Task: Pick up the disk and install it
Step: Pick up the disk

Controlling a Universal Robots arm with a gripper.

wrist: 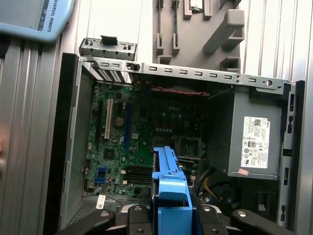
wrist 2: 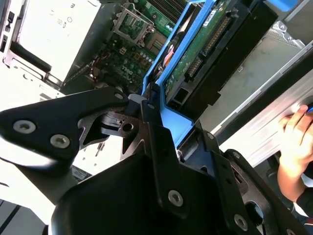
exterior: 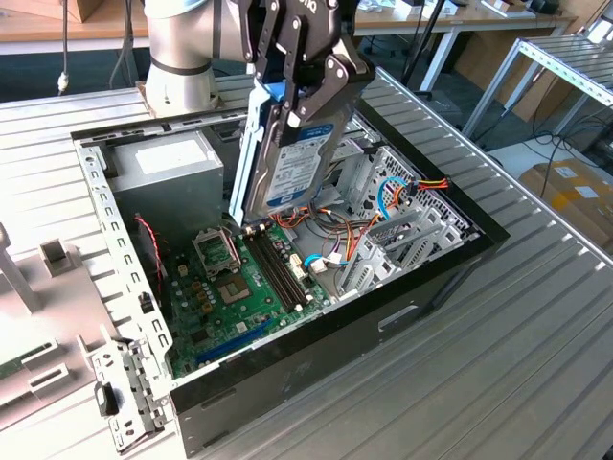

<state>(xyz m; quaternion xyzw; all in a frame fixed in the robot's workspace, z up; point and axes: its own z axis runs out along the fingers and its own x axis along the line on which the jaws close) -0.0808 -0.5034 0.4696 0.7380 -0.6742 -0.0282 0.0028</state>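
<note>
We see the gripper (exterior: pixel 299 96) clamped tight on the disk (exterior: pixel 295 163), holding its upper end. The disk hangs below the fingers, nearly upright w/ a slight tilt. Its lower end is over the mobo (exterior: pixel 239 287) inside the open case (exterior: pixel 431 278), btw the PSU (exterior: pixel 177 168) & the cage (exterior: pixel 402 220).

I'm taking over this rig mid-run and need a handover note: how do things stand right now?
Gripper: shut on the disk, which is held on edge and tilted above the open computer case.
Done: the disk is picked up and rests on nothing.
Left: the disk is not yet installed; it hangs over the motherboard, beside the drive cage.
Note: a person's hand is close by in the second wrist view.
</note>
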